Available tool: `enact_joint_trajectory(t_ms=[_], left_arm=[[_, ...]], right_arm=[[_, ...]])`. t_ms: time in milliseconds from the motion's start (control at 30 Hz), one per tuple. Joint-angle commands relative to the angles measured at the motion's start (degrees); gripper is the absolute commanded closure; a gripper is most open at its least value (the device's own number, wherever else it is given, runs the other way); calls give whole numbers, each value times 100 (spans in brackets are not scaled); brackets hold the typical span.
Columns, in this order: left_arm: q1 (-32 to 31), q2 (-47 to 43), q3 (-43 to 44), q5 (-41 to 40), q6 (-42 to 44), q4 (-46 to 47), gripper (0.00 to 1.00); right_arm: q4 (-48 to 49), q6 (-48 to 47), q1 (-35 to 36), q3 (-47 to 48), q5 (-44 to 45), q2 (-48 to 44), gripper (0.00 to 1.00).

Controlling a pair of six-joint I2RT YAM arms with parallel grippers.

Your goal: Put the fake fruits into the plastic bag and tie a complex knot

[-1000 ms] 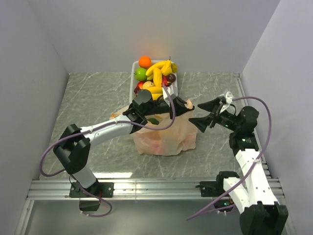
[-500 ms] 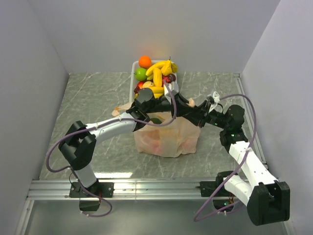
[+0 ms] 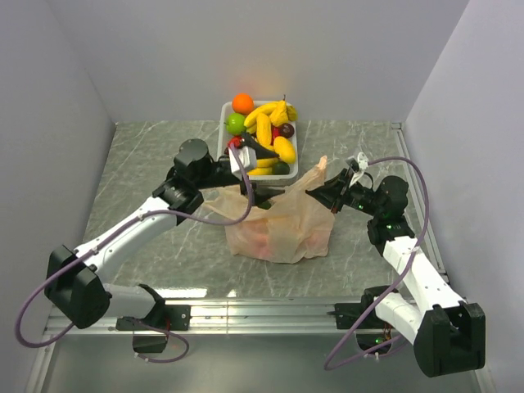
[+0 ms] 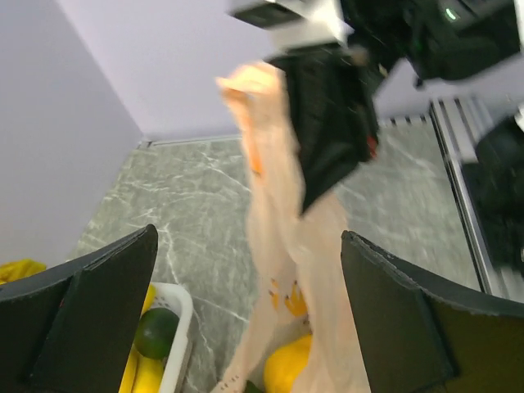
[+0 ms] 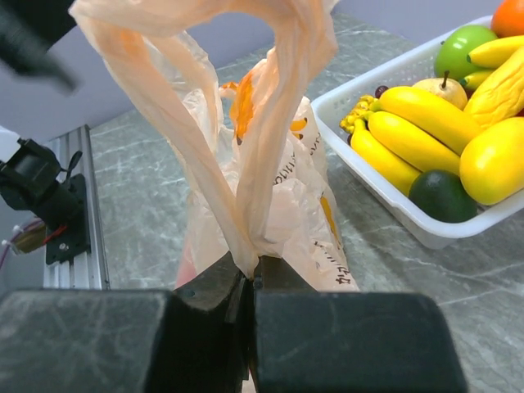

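Note:
The plastic bag (image 3: 278, 228) sits mid-table, pale peach, with fruit showing through it. One of its handles (image 3: 319, 168) stands up, and my right gripper (image 3: 326, 190) is shut on it; the strap is pinched between the closed jaws (image 5: 250, 274). My left gripper (image 3: 264, 173) is open above the bag, touching nothing, with the raised handle (image 4: 278, 229) ahead of its gap (image 4: 246, 327). A yellow fruit (image 4: 286, 368) lies inside the bag. The other fake fruits fill the tray: orange (image 3: 242, 103), lime (image 3: 236, 124), bananas (image 3: 266, 119) (image 5: 417, 131), mango (image 5: 495, 160). No knot is in view.
The white tray (image 3: 223, 115) (image 5: 393, 205) stands behind the bag, close to the back wall. Side walls close in the marble table on both sides. An aluminium rail (image 3: 262, 315) with the arm bases runs along the near edge.
My left gripper let go of the bag, opened wide and drew back to the left. My right gripper moved in from the right and shut on the bag's handle.

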Motion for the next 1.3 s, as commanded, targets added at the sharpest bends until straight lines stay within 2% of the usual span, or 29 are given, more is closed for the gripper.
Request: enact_joint_trajectory(t_ms=[0,100,333,367,400,467,500,533,567,667,700,733,867,900,967,1000,1033,1167,1267], left_arm=[[-84,65,-345,334,1220,-835,1],[-101,380,-381,316,1177,-675,1],[-49,1278,15,412,992,-1087,1],[-49,1331,15,448,1009,-1141,7],[-40,1401,-28,466,914,-1141,17],[-57,1463,-38,545,852,-1264,48],[-127,1472,-90,528,808,-1282,79],[-206,1463,-169,388,729,-1230,91],[-303,1437,-257,-109,633,-1020,99],[-672,1402,-564,-700,448,-721,100],[-925,1437,-678,-1477,378,-537,100],[-1023,1489,-697,-1738,368,-491,100],[-1147,1832,-495,-2188,70,-675,100],[-1139,1919,-408,-2249,-131,-667,100],[-1051,1929,-398,-2119,-221,-579,100],[-1042,1903,-389,-2109,-256,-527,100],[-1042,1894,-372,-2031,-273,-509,100],[-998,1876,-302,-1820,-431,-561,100],[-919,1911,-240,-1749,-599,-570,100]], right_arm=[[62,170,-10,113,138,10,100],[-26,197,-10,191,190,72,100],[-97,241,-37,297,278,151,100],[-114,275,-54,315,357,160,100],[-114,311,-63,324,410,204,100],[-175,416,-98,376,620,292,100],[-202,486,-90,411,856,449,100],[-237,582,-90,464,1007,563,100],[-385,775,-90,604,1147,695,100],[-562,1258,-90,885,1595,1275,100],[-623,1391,-81,965,1693,1520,100],[-728,1514,-81,1044,1702,1636,100],[-1194,1814,-90,1360,1449,1795,100],[-1334,1736,-90,1387,1308,1760,97],[-1660,1543,-107,1326,1036,1690,77],[-1757,1428,-142,1291,1008,1550,61],[-1966,1305,-160,1247,1025,1453,54],[-2188,743,-274,852,1236,891,34],[-2232,549,-336,632,1280,548,30]])
